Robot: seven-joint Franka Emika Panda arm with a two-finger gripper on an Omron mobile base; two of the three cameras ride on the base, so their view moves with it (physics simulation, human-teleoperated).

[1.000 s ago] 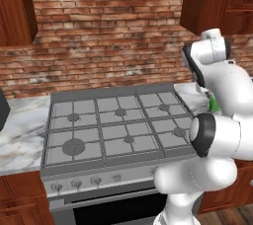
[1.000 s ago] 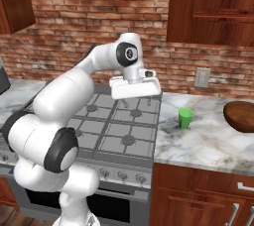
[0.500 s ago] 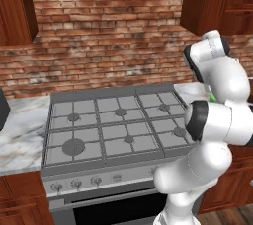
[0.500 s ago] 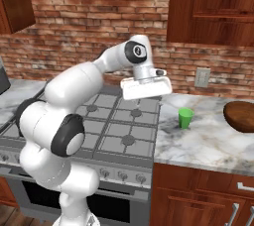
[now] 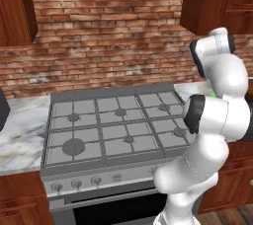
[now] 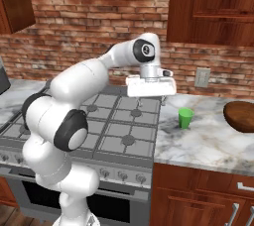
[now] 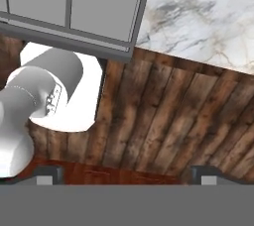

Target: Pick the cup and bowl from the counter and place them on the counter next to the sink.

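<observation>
The white arm's end effector (image 6: pixel 150 102) hangs above the right edge of the grey gas stove (image 6: pixel 116 126), close to where the white-grey marble counter (image 6: pixel 208 141) begins. Its two dark fingertips (image 7: pixel 48 174) stand far apart at the bottom of the hand view, jaws wide open with nothing between them.

The small bright green handleless cup (image 6: pixel 185 118) stands upright on the counter, near the stove's right edge and toward the back, just right of the end effector and lower than it, untouched. The wide dark brown wooden bowl (image 6: pixel 240 116) rests farther right on the same counter, well apart from the cup, cut off by the right border of the right base view.
</observation>
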